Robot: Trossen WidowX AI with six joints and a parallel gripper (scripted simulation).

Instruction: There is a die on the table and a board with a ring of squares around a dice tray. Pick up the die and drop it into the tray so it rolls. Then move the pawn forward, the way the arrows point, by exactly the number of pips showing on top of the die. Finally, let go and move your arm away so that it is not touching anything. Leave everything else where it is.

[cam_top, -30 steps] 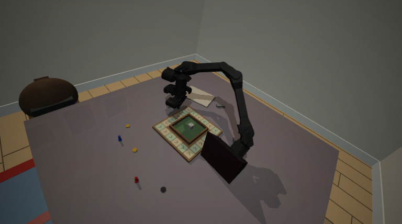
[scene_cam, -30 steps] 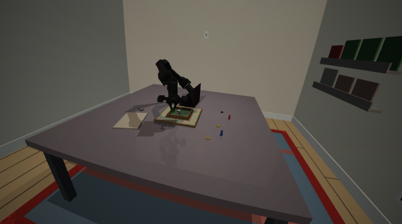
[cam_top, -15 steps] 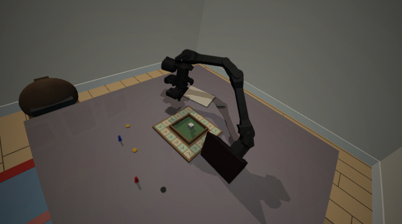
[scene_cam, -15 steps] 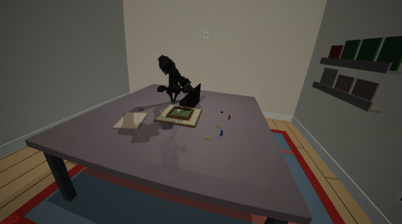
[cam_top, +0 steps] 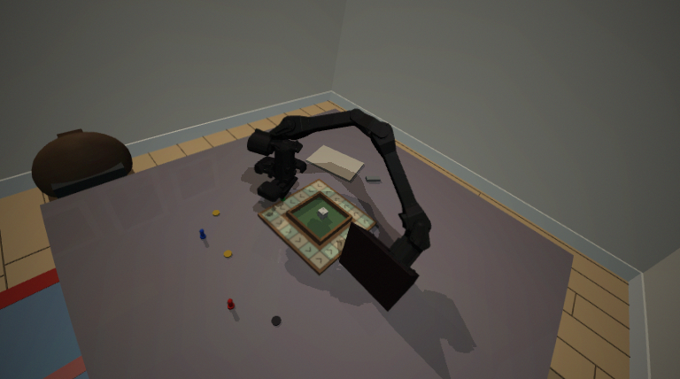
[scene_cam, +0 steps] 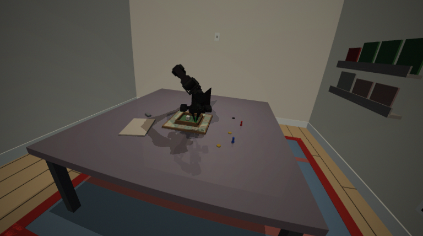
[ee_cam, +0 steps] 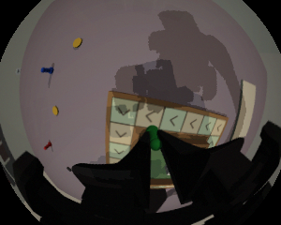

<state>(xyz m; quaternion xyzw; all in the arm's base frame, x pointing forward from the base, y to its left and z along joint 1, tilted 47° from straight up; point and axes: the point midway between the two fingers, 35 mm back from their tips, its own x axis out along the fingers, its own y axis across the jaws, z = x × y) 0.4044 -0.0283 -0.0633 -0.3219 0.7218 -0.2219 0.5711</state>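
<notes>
The claw [cam_top: 283,196] [scene_cam: 196,121] [ee_cam: 154,134] is nearly closed, its fingertips pinching the green pawn [cam_top: 283,199] [scene_cam: 195,119] [ee_cam: 154,136] by the upper part; whether the base clears the squares, the pictures do not settle. In the top view, with the tray [cam_top: 320,241] [scene_cam: 186,123] [ee_cam: 178,137] as the dial's centre, the pawn is at ten o'clock, over the board's [cam_top: 289,244] [scene_cam: 184,129] [ee_cam: 109,127] upper-left run, where arrows point toward the nine o'clock corner before turning toward six. The die [cam_top: 322,212] [scene_cam: 188,117] sits inside the tray, its pips too small to read, so the moment appears to call for carrying the pawn along the count. Good handling likely means keeping the grip firm and upright, the base just high enough to pass over the squares, and the fingers off the tray wall. Over the square that makes the exact count, a straight descent and a small, even opening should leave the pawn standing; a sideways exit risks tipping it. Farther out stand the blue pawn [cam_top: 202,234] [scene_cam: 233,140] [ee_cam: 47,70], between eight and nine o'clock, and the red pawn [cam_top: 230,304] [scene_cam: 240,123] [ee_cam: 48,145], between seven and eight, both best left alone.
</notes>
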